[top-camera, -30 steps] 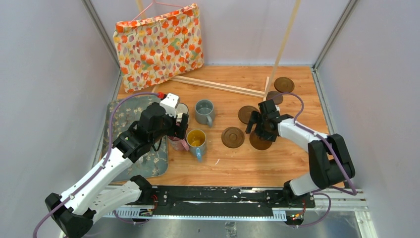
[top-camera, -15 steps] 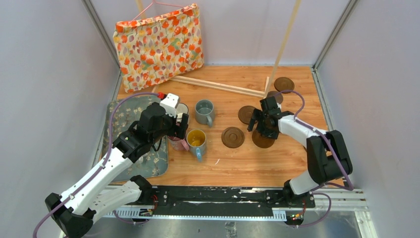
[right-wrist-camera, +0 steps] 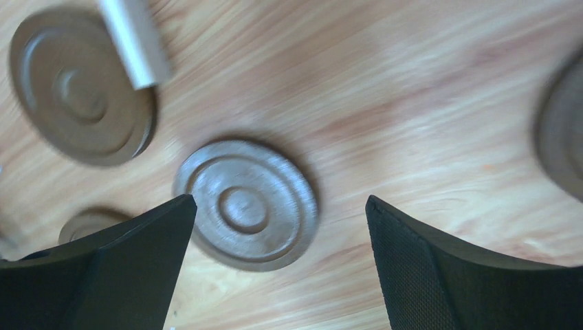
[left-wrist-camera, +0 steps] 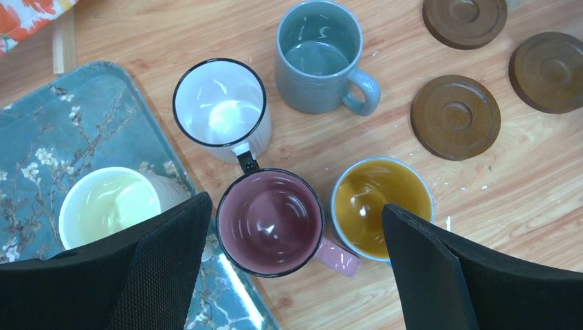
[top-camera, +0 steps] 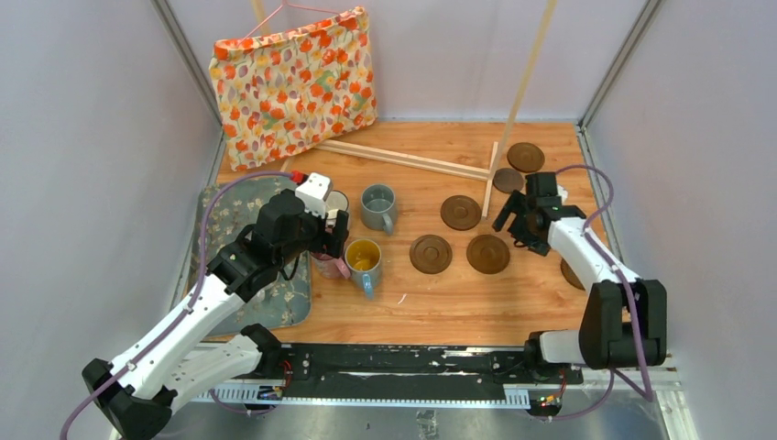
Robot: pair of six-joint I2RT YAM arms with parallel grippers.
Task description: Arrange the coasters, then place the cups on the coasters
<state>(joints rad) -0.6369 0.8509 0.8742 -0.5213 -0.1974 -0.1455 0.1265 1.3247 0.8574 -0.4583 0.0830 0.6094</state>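
Note:
My left gripper point(left-wrist-camera: 295, 227) hangs open above the pink cup point(left-wrist-camera: 269, 221), a finger on either side and neither touching it. Around it stand the white dark-rimmed cup point(left-wrist-camera: 218, 103), the grey-blue cup point(left-wrist-camera: 318, 55), the blue cup with yellow inside point(left-wrist-camera: 382, 208) and a cream cup point(left-wrist-camera: 110, 206) on the mat. Brown coasters lie flat to the right point(top-camera: 431, 254) point(top-camera: 487, 254) point(top-camera: 460, 212), with further coasters point(top-camera: 526, 156) at the back. My right gripper point(top-camera: 518, 229) is open and empty; in its blurred wrist view a coaster point(right-wrist-camera: 246, 203) lies on the wood between its fingers.
A grey floral mat point(top-camera: 229, 220) covers the left side of the table. An orange floral bag point(top-camera: 293, 82) leans at the back left. Thin wooden sticks point(top-camera: 403, 158) lie across the back, one stick's end point(right-wrist-camera: 134, 41) over a coaster point(right-wrist-camera: 81, 86).
My right gripper has moved right and toward the back, away from the coaster it was over; that coaster now lies uncovered. The left arm has not moved.

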